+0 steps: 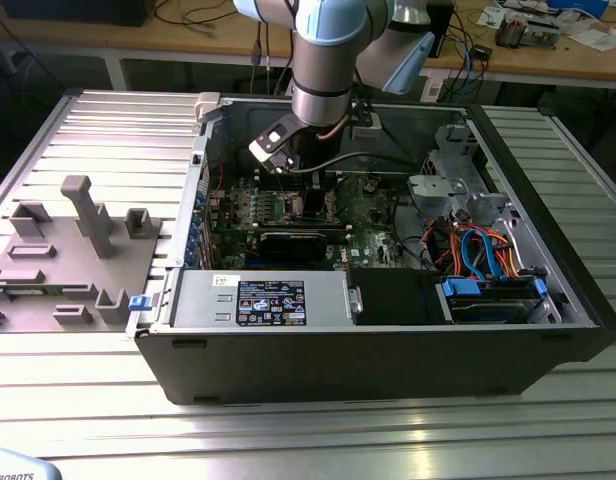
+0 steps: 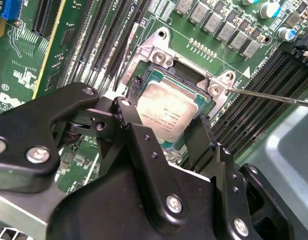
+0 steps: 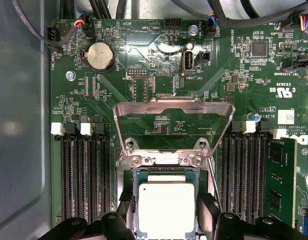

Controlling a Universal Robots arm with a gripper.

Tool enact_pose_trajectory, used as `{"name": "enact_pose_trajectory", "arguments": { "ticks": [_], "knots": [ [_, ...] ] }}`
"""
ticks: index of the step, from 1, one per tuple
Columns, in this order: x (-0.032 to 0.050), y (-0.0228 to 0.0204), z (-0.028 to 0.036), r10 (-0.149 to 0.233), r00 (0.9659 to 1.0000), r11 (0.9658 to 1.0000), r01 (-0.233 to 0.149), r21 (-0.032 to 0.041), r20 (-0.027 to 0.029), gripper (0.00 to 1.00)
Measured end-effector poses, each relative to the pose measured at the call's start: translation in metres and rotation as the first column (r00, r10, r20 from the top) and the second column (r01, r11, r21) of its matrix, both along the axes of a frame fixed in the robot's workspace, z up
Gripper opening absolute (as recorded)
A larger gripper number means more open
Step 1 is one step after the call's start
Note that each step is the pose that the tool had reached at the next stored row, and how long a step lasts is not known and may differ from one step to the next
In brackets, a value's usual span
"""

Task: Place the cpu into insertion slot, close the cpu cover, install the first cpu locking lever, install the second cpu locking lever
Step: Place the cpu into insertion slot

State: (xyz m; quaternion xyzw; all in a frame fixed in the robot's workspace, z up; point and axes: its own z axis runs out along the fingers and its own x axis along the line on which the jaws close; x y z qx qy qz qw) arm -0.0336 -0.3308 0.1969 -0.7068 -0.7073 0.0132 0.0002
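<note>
- On the exterior view's left, a grey tray [image 1: 78,270] is lying beside the computer case [image 1: 388,340].
- In the middle, my gripper [image 2: 163,116] is hanging around the cpu [image 3: 166,210], which is sitting flat in its slot; I cannot tell if it is squeezing.
- The cpu cover [image 3: 174,106] is sitting open and a thin lever [image 2: 274,96] is sticking out, so closing it and both levers are waiting.
</note>
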Motion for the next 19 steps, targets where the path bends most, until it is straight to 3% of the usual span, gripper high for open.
{"name": "enact_pose_trajectory", "arguments": {
  "ticks": [10, 11, 15, 16, 19],
  "knots": [
    [0.0000, 0.0001, 0.0185, 0.000, 1.0000, 0.9999, 0.000, -0.0128, 0.0000, 0.60],
    [0.0000, 0.0002, 0.0187, 0.000, 1.0000, 0.9999, 0.000, -0.0125, 0.0003, 0.47],
    [0.0000, 0.0002, 0.0189, 0.000, 1.0000, 0.9999, 0.000, -0.0129, 0.0001, 0.23],
    [0.0002, 0.0001, 0.0190, 0.000, 1.0000, 0.9999, 0.000, -0.0129, 0.0000, 0.11],
    [0.0005, 0.0001, 0.0190, 0.000, 1.0000, 0.9999, 0.000, -0.0130, -0.0006, 0.11]
  ]
}}
